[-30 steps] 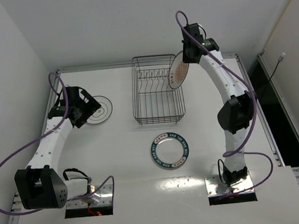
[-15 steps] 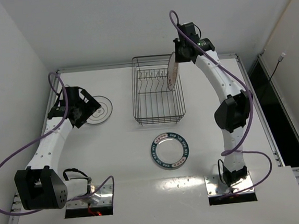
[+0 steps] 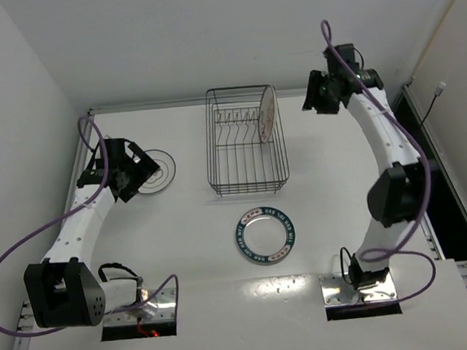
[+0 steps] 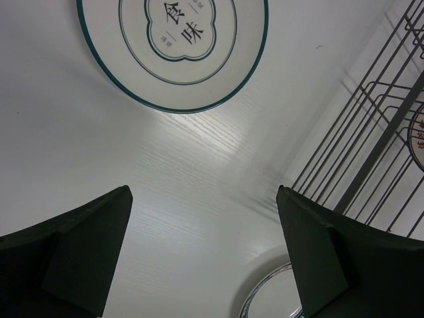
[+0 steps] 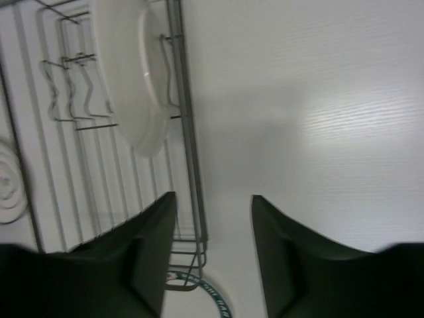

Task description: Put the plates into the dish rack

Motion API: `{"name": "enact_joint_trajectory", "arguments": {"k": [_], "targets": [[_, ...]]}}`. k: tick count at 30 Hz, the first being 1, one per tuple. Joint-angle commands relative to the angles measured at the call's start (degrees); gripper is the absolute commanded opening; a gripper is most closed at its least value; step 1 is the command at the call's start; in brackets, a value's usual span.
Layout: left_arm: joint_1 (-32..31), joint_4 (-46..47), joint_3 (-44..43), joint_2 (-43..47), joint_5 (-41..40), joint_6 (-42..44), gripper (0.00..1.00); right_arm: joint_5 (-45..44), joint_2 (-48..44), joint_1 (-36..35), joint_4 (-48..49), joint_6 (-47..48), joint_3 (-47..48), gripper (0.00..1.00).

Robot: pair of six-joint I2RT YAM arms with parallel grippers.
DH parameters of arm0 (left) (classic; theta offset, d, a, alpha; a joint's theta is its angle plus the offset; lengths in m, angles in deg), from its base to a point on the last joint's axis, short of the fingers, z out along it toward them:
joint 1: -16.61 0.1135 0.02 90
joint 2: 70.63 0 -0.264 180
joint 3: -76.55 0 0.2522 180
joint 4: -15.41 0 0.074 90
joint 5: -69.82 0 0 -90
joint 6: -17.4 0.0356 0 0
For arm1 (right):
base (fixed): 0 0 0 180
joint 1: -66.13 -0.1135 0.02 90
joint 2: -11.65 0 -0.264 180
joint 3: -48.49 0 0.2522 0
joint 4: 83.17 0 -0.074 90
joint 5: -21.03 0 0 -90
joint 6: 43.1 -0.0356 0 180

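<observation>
Progress check: your sunburst plate [image 3: 267, 113] stands in the dish rack [image 3: 250, 191]; ringed plate [image 3: 156, 170] and teal-rimmed plate [image 3: 265, 235] lie on the table [image 3: 190, 244]. Left gripper [image 4: 202, 199] and right gripper [image 5: 213, 199]: jaws apart, empty.

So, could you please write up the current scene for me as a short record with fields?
Dish rack: far centre of the table, one plate loaded
Sunburst plate: standing on edge at the rack's right side
Ringed plate: flat on the table, left of the rack
Teal-rimmed plate: flat on the table, in front of the rack
Left gripper: open, empty, beside the ringed plate
Right gripper: open, empty, right of the rack
Plates left to load: two
</observation>
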Motion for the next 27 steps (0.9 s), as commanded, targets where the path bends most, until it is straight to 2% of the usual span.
{"name": "enact_joint_trajectory", "arguments": {"k": [1,2,3,7,8,12,15,20,24,27], "targets": [[0.62,2.81,0.43,1.48,0.96,-1.19,0.89,15.40,-12.85,2.34,4.70,-4.28,-18.56,0.51],[0.62,2.81,0.43,1.48,0.96,-1.19,0.89,21.30,-17.66,4.44,8.63,-6.46,-28.93,0.51],[0.62,2.81,0.43,1.48,0.96,-1.19,0.89,21.36,-19.71,5.59,10.24,-7.44,-33.82,0.53],[0.62,3.34,1.75,2.71,0.96,-1.19,0.89,35.72,-25.44,9.73,19.55,-10.34,-55.28,0.53],[0.62,3.95,3.23,2.71,1.66,-1.19,0.89,37.17,-26.58,10.34,21.83,-10.35,-61.32,0.54],[0.09,5.18,5.62,3.24,1.67,-1.19,0.89,38.07,-29.22,7.72,27.02,-11.66,-73.03,0.57],[-1.31,5.19,6.32,3.77,1.67,-0.67,0.89,38.58,-32.11,7.71,32.82,-13.51,-80.60,0.60],[-4.30,5.71,6.85,3.77,1.67,0.66,0.89,37.98,-31.33,6.31,37.67,-14.13,-88.08,0.60],[-6.06,5.71,6.85,3.77,1.67,1.71,0.89,37.36,-29.14,3.25,45.38,-19.03,-91.35,0.60],[-6.06,5.71,6.85,4.29,1.67,2.24,0.89,35.44,-24.32,0.51,47.26,-20.37,-91.10,0.59]]}}
